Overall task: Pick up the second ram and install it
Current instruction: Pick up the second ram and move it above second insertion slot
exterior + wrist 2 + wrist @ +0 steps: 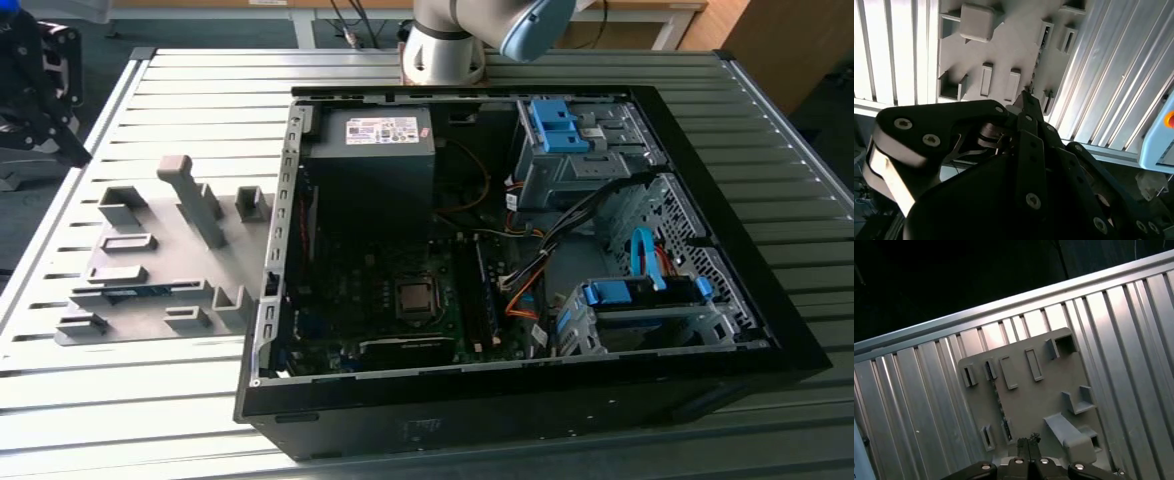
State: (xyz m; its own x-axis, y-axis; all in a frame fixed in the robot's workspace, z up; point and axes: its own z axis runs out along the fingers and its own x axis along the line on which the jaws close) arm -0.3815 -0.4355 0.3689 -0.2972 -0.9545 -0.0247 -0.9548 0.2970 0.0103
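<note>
The second ram point(135, 291) is a thin blue stick lying on edge in a slot of the grey holder tray point(174, 240), at the exterior view's left. In the first wrist view it is a dark narrow strip point(999, 402) running across the tray point(1029, 390). My gripper point(67, 145) hangs above the tray, at the table's left, and apart from the ram. In both wrist views its fingertips point(1028, 441) meet with nothing between them, and they point point(1026, 97) toward the tray point(1004, 50).
An open black computer case point(521, 400) fills the middle of the slatted metal table point(160, 400). Inside are a power supply point(374, 150), a bare processor in its socket point(416, 297), long memory slots point(478, 300), orange cables and blue drive-bay clips point(641, 292). Upright grey posts point(194, 195) rise from the tray.
</note>
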